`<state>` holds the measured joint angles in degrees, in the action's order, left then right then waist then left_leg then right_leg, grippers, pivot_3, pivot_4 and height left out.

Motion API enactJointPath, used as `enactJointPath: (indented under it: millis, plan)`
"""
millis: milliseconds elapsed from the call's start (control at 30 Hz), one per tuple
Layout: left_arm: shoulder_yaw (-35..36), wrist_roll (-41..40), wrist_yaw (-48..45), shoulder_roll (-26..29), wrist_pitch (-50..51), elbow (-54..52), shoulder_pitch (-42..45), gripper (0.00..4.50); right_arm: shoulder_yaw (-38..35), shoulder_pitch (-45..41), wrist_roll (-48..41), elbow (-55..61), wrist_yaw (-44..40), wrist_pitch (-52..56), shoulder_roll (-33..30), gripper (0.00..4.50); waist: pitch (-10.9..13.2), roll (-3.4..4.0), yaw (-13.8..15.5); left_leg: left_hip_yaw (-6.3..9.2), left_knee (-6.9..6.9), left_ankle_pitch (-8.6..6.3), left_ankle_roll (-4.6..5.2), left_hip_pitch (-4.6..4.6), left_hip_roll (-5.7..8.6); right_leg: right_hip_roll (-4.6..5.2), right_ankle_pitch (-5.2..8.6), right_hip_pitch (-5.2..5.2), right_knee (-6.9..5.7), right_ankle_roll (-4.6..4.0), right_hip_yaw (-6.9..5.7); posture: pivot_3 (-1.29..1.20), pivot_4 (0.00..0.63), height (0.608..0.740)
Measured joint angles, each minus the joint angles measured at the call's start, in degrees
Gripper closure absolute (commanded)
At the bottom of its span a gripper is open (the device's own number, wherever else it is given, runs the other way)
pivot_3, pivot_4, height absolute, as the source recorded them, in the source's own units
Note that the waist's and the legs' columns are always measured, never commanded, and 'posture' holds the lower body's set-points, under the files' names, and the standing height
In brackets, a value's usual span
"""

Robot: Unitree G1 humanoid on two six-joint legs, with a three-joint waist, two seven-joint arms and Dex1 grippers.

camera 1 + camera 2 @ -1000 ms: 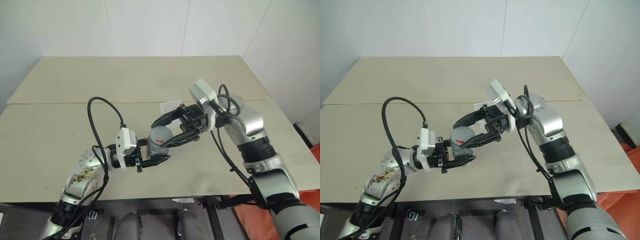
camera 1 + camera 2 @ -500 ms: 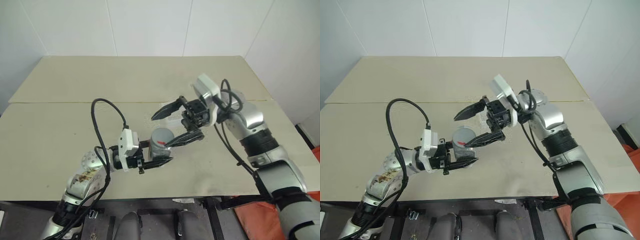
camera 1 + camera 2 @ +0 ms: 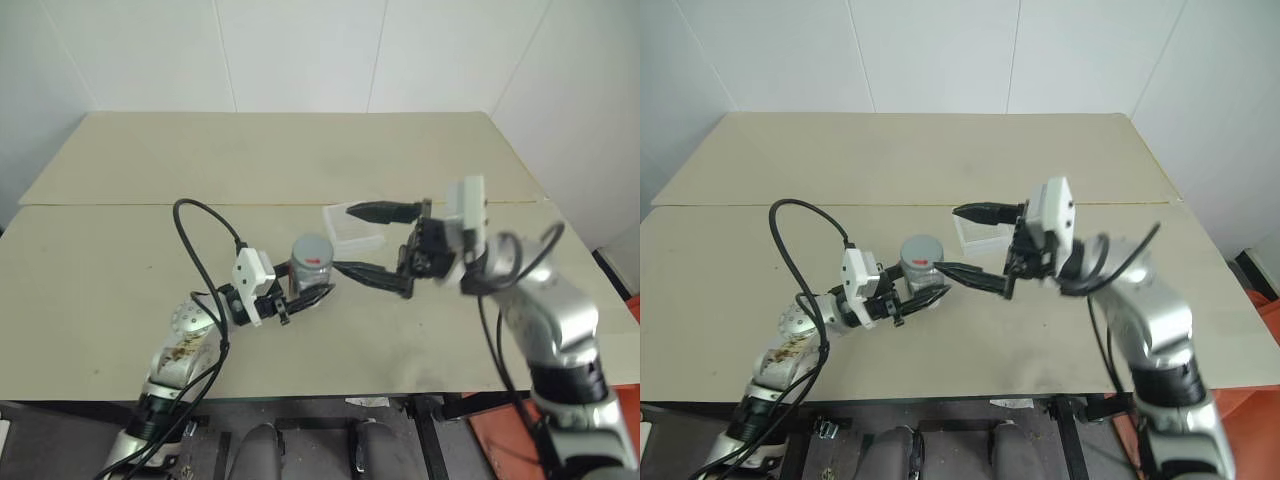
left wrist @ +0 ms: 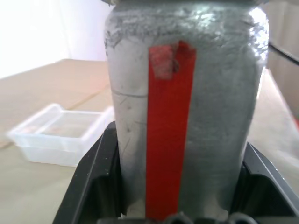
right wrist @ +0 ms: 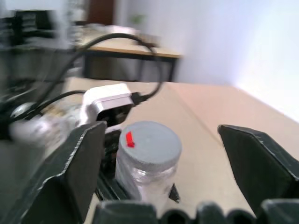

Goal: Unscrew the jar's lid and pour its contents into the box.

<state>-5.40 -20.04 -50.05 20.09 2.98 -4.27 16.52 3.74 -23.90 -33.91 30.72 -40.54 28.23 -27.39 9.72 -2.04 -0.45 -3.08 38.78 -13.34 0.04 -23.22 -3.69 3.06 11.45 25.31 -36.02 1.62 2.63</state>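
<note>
1. Jar (image 3: 309,268) sits upright above the desk (image 3: 120,250), clamped at its body by the left hand (image 3: 305,297); grey lid (image 5: 149,143) on.
2. Right hand (image 3: 365,240) spread wide, holding nothing, fingers either side of the jar's level, apart from it.
3. Box (image 3: 353,228) lies on the desk beyond the jar.
4. Left wrist view alone shows the jar's red strip and the box's clear walls.
5. Contents cannot be made out.
</note>
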Motion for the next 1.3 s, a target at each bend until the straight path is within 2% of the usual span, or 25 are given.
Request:
enactJointPath:
  millis: [100,267,567,900,1000,1133,1300]
  plan:
    - [0.0,1.0,1.3,-1.1,-1.2,1.9,1.1,2.26,2.6,1.8,3.3,5.6,10.1,4.3,3.3,0.0,0.0,0.0,-0.4,-0.01,0.13,0.01,0.0,0.04,0.01,0.01,0.03,-0.07,0.01,0.19,0.01,0.0,0.15,0.74]
    - [0.1,2.2,4.2,-3.2,-1.7,4.0,2.8,2.26,7.8,1.8,11.4,5.8,20.1,5.1,9.3,0.0,0.0,0.0,-0.4,0.01,0.13,0.05,0.06,0.05,0.01,0.0,0.03,-0.08,0.02,0.23,0.01,0.0,0.15,0.74]
    - [0.2,2.9,4.5,-3.7,-2.6,4.7,3.0,2.26,9.8,0.9,17.0,2.0,20.6,4.5,10.4,0.0,0.0,0.0,-0.4,0.02,0.03,0.05,0.06,-0.02,0.01,0.01,-0.05,-0.07,0.16,0.09,0.0,0.0,0.15,0.74]
    - [0.1,2.9,4.6,-3.6,-2.9,3.7,2.5,2.26,9.1,0.2,15.1,0.2,18.1,4.0,14.3,0.0,0.0,0.0,-0.4,0.03,0.05,0.05,0.06,0.0,0.01,0.0,-0.02,-0.08,0.14,0.14,-0.02,0.0,0.15,0.74]
    - [0.2,2.9,4.4,-3.4,-2.9,3.7,2.2,2.26,9.1,0.2,14.8,0.1,17.5,4.0,14.5,0.56,0.0,0.0,-0.4,0.03,0.04,0.05,0.06,0.0,0.0,0.0,-0.02,-0.08,0.14,0.13,-0.02,0.0,0.15,0.74]
    - [0.2,2.9,4.4,-3.0,-2.9,3.7,1.8,2.26,8.9,0.2,14.9,-0.2,17.0,3.4,14.5,1.8,0.0,0.0,-0.4,0.03,0.04,0.05,0.06,-0.01,0.01,0.01,-0.02,-0.08,0.15,0.14,-0.03,0.0,0.15,0.74]
    - [0.3,2.9,4.4,-2.4,-2.9,3.8,1.5,2.26,9.0,0.1,14.9,-0.3,15.8,3.0,14.3,1.83,0.0,0.0,-0.4,0.04,0.03,0.05,0.06,-0.01,0.0,0.0,-0.02,-0.08,0.15,0.14,-0.04,0.0,0.15,0.74]
